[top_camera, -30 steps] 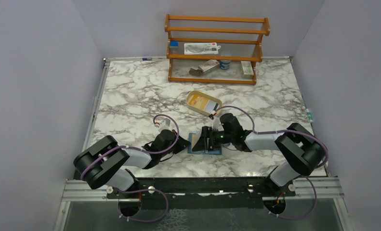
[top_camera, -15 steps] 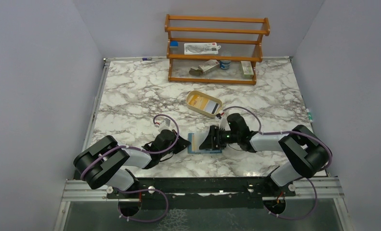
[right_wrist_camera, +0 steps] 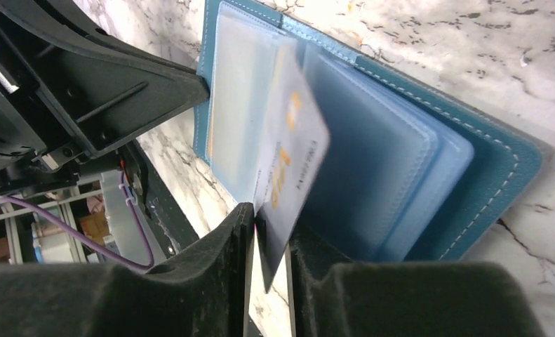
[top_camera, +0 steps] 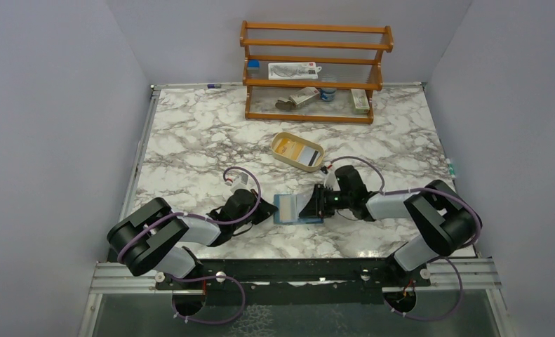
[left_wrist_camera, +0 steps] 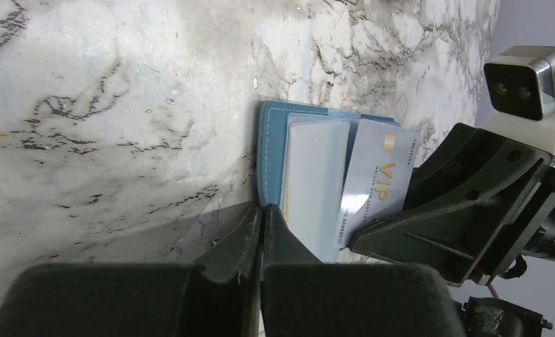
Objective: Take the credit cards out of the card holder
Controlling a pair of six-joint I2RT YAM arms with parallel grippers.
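Holding down: your left gripper [left_wrist_camera: 262, 232], pressed together, pins the card holder [top_camera: 286, 208] near the counter's near edge.
Pull: your right gripper [right_wrist_camera: 269, 242] pinches one credit card [right_wrist_camera: 292, 151]; lift it up out of the holder.

Big gold letters "VIP" can be read on the pale grey card [left_wrist_camera: 378, 175] sticking out of the blue wallet [left_wrist_camera: 269, 158]. Smaller print runs beside the letters and along the card's edge, too tiny to read.
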